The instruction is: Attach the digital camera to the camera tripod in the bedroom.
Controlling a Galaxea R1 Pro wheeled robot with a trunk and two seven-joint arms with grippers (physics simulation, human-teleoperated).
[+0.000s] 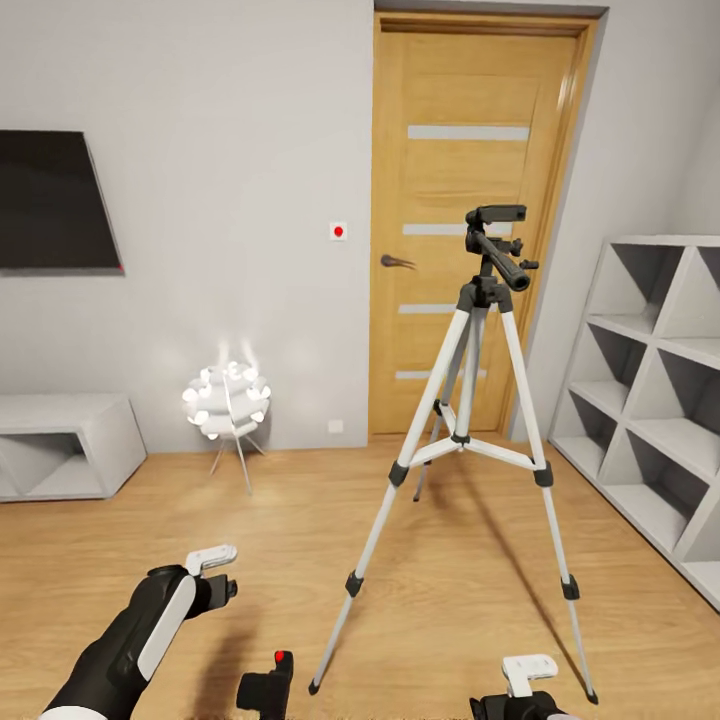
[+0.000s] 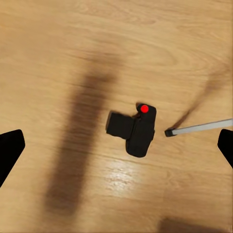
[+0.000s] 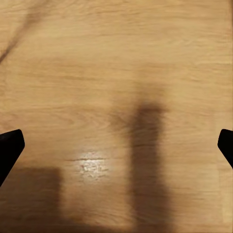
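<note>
Digital camera (image 2: 133, 127), one, lay on floor (image 1: 250, 520) beside one three-legged camera tripod (image 1: 470, 440); your left gripper (image 2: 116, 148) and right gripper (image 3: 116, 148) hung spread, empty.

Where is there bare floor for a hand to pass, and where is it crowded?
Bare wood floor lies between the white lamp and the left gripper, and under the right gripper. It is crowded where the digital camera lies beside a camera tripod foot.

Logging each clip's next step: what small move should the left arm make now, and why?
Probably lower the left claw straight onto the digital camera: it lies on the wood floor between the spread fingertips, ungrasped, beside a camera tripod foot.
</note>
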